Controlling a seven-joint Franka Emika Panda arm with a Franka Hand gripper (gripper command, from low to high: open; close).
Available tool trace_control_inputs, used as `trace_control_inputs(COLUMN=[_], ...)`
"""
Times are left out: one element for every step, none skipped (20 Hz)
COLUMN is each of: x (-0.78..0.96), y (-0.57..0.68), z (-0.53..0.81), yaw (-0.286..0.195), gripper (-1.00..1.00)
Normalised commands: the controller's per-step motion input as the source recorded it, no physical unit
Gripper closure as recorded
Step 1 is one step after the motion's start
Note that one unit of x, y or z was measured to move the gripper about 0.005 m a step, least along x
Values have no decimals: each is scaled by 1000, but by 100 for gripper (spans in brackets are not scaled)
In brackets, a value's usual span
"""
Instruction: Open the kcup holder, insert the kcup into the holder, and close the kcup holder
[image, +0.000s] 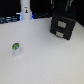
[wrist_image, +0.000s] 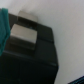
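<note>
Exterior view shows the kcup holder (image: 63, 24) standing toward that view's right, at the far side of the white bench (image: 45, 60), its front appearing shut. The kcup (image: 16, 47), white with a green top, sits alone well apart from it, toward the exterior view's left. A white bottle-shaped thing (image: 25, 11) stands at the back. The arm's teal and pale gripper fingers show above the holder, though blurred.

Wrist view gives what the other lacks: a close look at the black holder (wrist_image: 30, 55) and what seem to be its two pale handles, with a teal part (wrist_image: 5, 22) at the frame edge. I cannot tell whether the gripper is released or clenched.

Risk, as I judge it: a misaligned reach could miss the handles or push the whole unit back, since nothing visibly anchors it.
</note>
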Motion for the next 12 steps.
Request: trace_control_inputs(x=[-313,-297,-306,-249,-228,-205,-201,-206,-209,-210,-206,-169], y=[603,593,541,549,529,516,497,484,478,467,450,396], z=[-175,-232,-277,-310,-331,-346,-356,-361,-364,-368,-375,-407], yaw=[-198,-198,-198,-196,-189,-179,-171,-167,-163,-160,-159,-135], gripper=[-100,-100,-100,-100,-100,-100,-100,-100,-100,-100,-100,-100])
